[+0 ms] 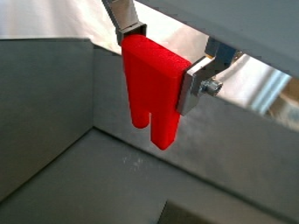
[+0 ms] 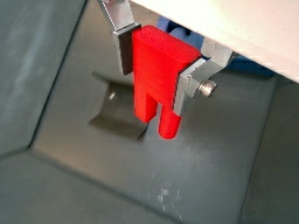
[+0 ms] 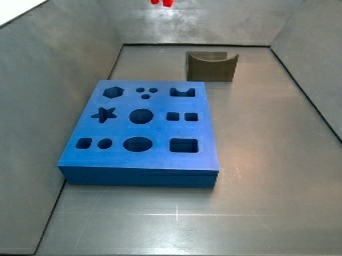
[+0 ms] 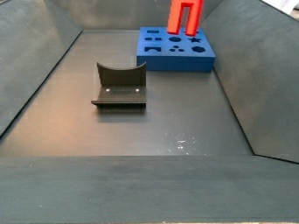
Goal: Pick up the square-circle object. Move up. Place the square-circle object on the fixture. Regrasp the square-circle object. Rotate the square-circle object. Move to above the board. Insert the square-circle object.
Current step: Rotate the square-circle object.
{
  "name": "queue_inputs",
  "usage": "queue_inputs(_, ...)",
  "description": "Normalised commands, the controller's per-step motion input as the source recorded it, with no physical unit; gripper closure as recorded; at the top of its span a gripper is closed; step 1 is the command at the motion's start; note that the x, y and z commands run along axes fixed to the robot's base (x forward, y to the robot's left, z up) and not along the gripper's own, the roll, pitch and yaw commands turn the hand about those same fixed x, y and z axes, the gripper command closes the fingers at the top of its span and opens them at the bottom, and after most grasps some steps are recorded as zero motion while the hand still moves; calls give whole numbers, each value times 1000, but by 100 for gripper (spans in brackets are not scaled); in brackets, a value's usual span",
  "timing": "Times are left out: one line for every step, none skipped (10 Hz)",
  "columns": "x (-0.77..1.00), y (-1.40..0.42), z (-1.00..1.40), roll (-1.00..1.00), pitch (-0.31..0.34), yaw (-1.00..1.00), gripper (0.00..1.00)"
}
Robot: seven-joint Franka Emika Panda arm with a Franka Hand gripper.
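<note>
1. Gripping the red piece [image 2: 156, 79] by its head, prongs down, the fingers [image 2: 122, 48] hang high over the floor.
2. Descending off-centre risks missing the fixture [image 4: 119, 85] notch.
3. Loose grip could tilt it.

- Gripper [image 1: 162, 63]: two flat silver plate fingers [image 1: 197, 83], seen in both wrist views [image 2: 156, 61].
- Dark pad seen on the narrower finger [image 2: 121, 51].
- One silver screw [image 2: 207, 87] with washer noted on the wider finger's bracket (side face).

Both side views crop the gripper [image 1: 158, 74] out; square-circle object [image 3: 163, 4] cut off.
</note>
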Motion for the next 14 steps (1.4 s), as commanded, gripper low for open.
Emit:
queue_inputs(-37,17,44,-935,293,-1000,100)
queue_inputs(-50,19,58,-954,358,-1000,100)
queue_inputs(-53,16,63,-970,404,-1000,100)
queue_inputs(-50,17,65,-989,440,-1000,100)
queue_inputs(-12,20,67,-931,504,-878,100)
queue_inputs(17,16,74,-687,443,-606,100)
queue_inputs(43,15,43,-462,350,-376,100)
queue_inputs(55,12,1,-260,223,-180,100)
queue_inputs(-117,36,0,-29,24,-1000,100)
queue_inputs(-135,37,15,-25,16,-1000,100)
queue_inputs(-108,31,26,-27,13,-1000,100)
queue_inputs(-78,22,25,-29,13,-1000,100)
queue_inputs(-49,21,19,-32,14,-1000,100)
queue_inputs(-41,20,16,-34,15,-1000,100)
